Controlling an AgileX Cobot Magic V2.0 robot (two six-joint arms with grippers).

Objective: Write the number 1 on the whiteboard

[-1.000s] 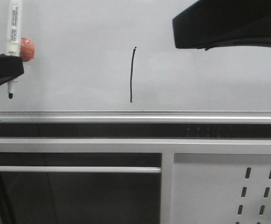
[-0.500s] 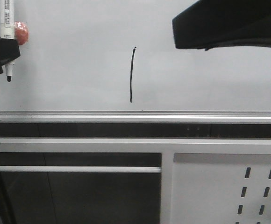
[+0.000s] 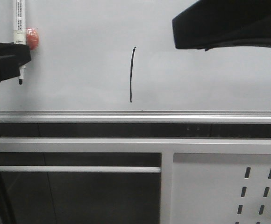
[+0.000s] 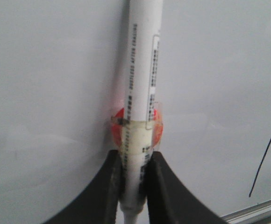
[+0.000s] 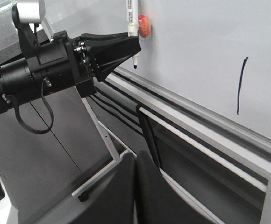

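One stroke present: the number 1 (image 3: 131, 74) is drawn on the whiteboard (image 3: 79, 51), near the middle of the board in the front view, its lower end just above the silver edge rail (image 3: 135, 114).
Stroke axis: long axis near vertical, slightly bowed; a small tick marks the upper end, and the lower end points toward the rail.
Left gripper (image 3: 14, 56): clenched on the marker (image 3: 18, 21); the left wrist view shows both fingers (image 4: 108, 186) pressed against the white barrel.
Marker attitude: upright, black tip (image 3: 20, 82) downward, long axis roughly parallel to the stroke; an orange disc (image 3: 32, 38) sits beside the barrel just above the grip.
Marker location: far left of the board, well apart from the stroke; from the right wrist view the tip appears clear of the surface, though contact cannot be ruled out.
Right gripper (image 5: 134, 186): fingers together with no visible gap and nothing between them, facing the board frame.
Step in hand (judgement): the digit appears complete, so the step is withdrawal and parking of the marker.
Procedure (judgement): hold the grip firm, keep the tip off the glossy surface, and route away from the stroke to avoid a stray mark or a smear.
Risk (judgement): any drift toward the board with the tip exposed would add an unwanted line.
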